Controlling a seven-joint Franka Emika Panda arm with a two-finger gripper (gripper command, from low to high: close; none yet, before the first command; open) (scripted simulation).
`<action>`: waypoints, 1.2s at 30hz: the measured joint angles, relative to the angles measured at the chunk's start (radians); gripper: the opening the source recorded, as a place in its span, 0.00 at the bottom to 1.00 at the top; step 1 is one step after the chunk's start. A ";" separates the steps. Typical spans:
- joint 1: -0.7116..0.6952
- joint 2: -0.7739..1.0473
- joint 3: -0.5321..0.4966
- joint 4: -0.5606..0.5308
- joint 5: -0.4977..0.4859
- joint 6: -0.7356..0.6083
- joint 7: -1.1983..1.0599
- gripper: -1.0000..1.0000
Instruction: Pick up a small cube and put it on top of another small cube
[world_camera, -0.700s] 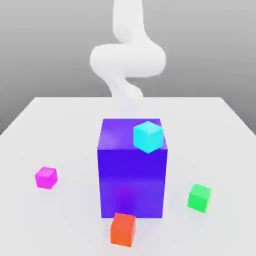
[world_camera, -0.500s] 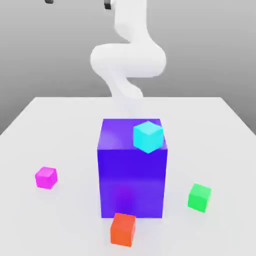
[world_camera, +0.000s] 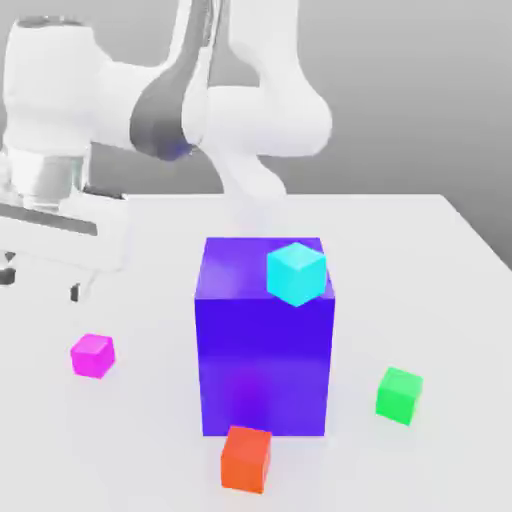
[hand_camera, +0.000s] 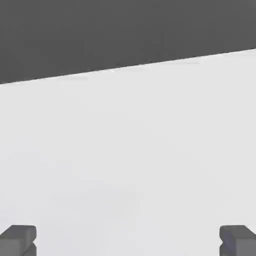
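The small magenta-pink cube (world_camera: 92, 355) lies on the white table (world_camera: 440, 260) at the exterior view's left. The small green cube (world_camera: 400, 395) lies at that view's right, with a big purple-blue block between them. My gripper (world_camera: 42, 283) hangs above the table at the left, up and slightly left of the magenta cube, not touching it. In the hand view my gripper (hand_camera: 127, 242) is open: two dark fingertips (hand_camera: 17, 240) stand far apart with nothing but bare table (hand_camera: 130, 150) between them.
The big purple-blue block (world_camera: 265, 350) stands in the middle, with a small cyan cube (world_camera: 296, 272) on top of it. A small orange-red cube (world_camera: 246, 458) lies just in front of the block. The arm's white links reach across behind the block.
The arm has swung down from the top of the exterior view, and the hand now hangs low at the left near the magenta cube. No cube has moved.
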 joint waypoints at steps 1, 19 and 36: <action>-0.006 0.027 -0.022 -0.020 0.017 0.021 -0.032 0.50; -0.334 0.446 0.303 -0.057 0.592 0.337 -0.547 0.00; -0.192 0.107 0.188 0.011 0.055 0.159 -0.054 0.00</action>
